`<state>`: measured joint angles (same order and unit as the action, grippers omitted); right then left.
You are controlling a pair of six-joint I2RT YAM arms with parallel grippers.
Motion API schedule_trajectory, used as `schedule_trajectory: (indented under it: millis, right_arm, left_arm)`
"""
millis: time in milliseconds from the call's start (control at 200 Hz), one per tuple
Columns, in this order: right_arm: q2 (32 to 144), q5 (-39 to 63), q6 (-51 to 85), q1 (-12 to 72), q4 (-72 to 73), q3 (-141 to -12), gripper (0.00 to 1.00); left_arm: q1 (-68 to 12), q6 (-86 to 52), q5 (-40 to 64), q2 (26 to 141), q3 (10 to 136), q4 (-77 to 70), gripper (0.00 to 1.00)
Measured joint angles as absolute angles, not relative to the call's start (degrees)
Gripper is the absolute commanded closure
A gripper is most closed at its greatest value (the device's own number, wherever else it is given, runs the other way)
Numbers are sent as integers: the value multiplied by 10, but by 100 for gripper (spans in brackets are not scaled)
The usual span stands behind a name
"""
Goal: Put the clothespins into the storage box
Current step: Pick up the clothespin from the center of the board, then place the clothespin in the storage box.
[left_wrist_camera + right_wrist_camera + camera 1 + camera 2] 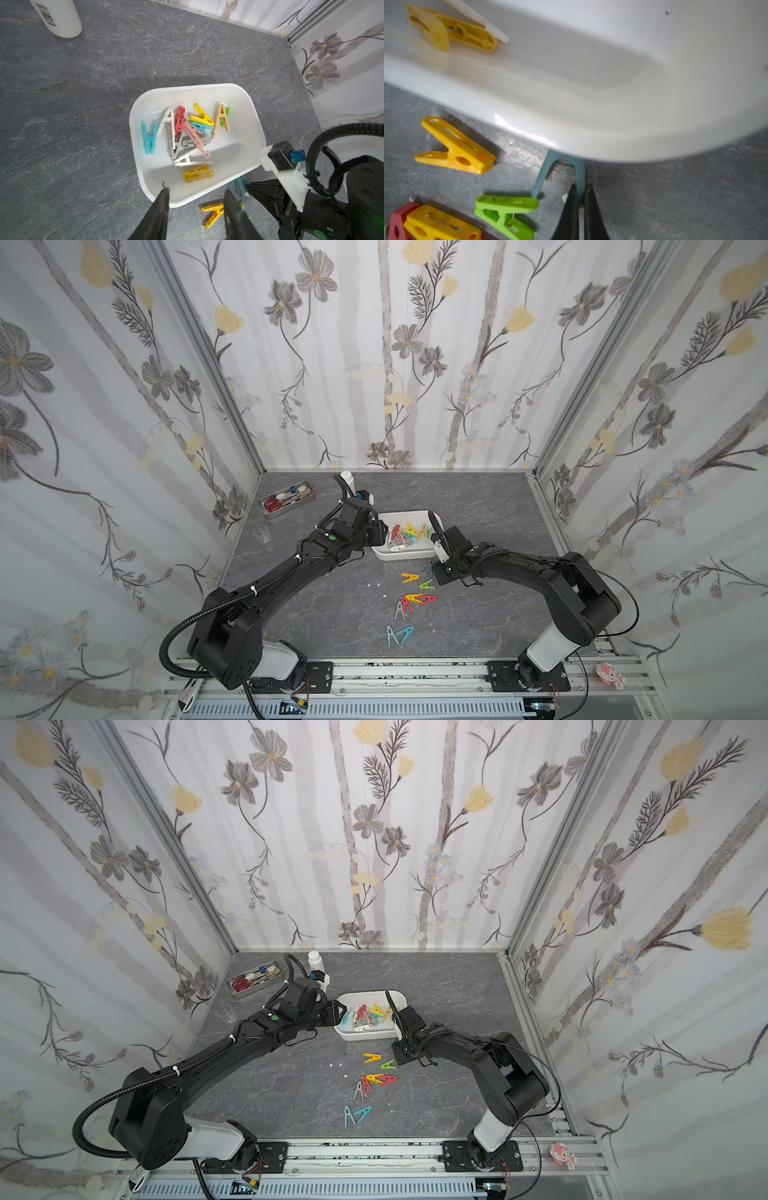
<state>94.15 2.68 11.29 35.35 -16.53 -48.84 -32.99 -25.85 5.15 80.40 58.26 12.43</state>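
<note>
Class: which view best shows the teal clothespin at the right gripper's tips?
The right wrist view: the teal clothespin sits close up, one leg pinched in the right gripper, its head under the storage box rim. The left wrist view shows part of it; in both top views the right arm mostly hides it.

Bright, even, soft light in both top views, with no hard glare. The grey marbled surface (332, 614) carries only faint, fuzzy shadows under the arms. There's wide-angle bend too: the aluminium frame post (210, 360) bows toward the picture's edge.

In the right wrist view, the white plastic storage box (591, 124) looms soft and smeared, too near for focus, with small glare spots on its rim. The yellow plastic clothespin (454, 149) on the surface is sharper, a short shadow beside it. The right end effector (580, 187) is a dark silhouette, and the teal plastic clothespin (548, 172) at its tips is fairly crisp.

The left wrist view is sharp mid-frame, while the left end effector (197, 190) is dark and blurred.
</note>
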Motion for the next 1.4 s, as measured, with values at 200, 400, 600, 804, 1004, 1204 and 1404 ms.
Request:
schedule_trajectory:
  millis: [200,400,600,804,1004,1204,1404]
  right_arm:
    - [898,43,115,355,-174,-470,100]
    - [847,57,120,355,-196,-461,100]
    - [786,76,143,355,-227,-459,100]
    - [800,113,160,352,-241,-540,100]
    - [907,136,154,346,-240,-664,100]
    - [1013,133,144,344,-229,-759,100]
    - [1068,118,138,344,-217,-792,100]
  left_arm:
    - [-330,-259,47,799,576,124,57]
    - [-329,-260,43,795,569,124,58]
    - [-329,-259,36,795,568,123,58]
    - [-329,-266,35,799,559,118,55]
    - [-329,-287,37,776,519,107,55]
    - [-329,-314,34,729,470,110,55]
    - [-329,-336,31,695,448,118,55]
